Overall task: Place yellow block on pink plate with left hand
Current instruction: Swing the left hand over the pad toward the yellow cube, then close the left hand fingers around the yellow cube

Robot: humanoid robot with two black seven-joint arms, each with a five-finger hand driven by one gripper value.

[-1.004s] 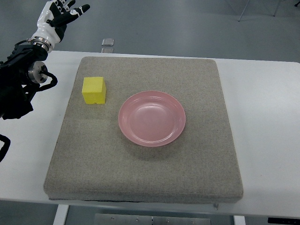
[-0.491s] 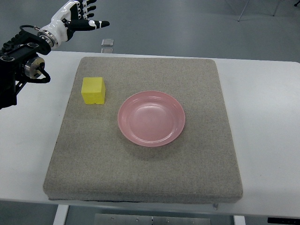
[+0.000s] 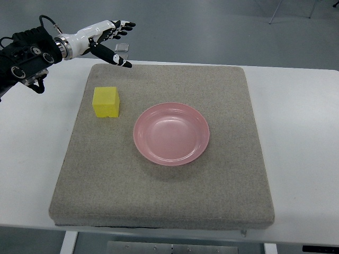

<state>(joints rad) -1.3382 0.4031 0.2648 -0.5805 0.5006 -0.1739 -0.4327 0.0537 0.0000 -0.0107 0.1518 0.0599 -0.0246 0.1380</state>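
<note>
Top view shows one white table [image 3: 296, 132] bearing one grey felt mat [image 3: 164, 206], which covers most of its width. One pink plate [image 3: 171, 133] lies near the mat's middle, with nothing in it and bare mat all around. One yellow block [image 3: 106, 101] sits on the mat near its left edge, apart from the plate. Beyond the mat's far-left corner hangs the left hand [image 3: 100, 37], fingers [image 3: 123, 24] spread and holding nothing.

The left hand [image 3: 104, 38] is white with black fingertips, on a black cabled arm.
</note>
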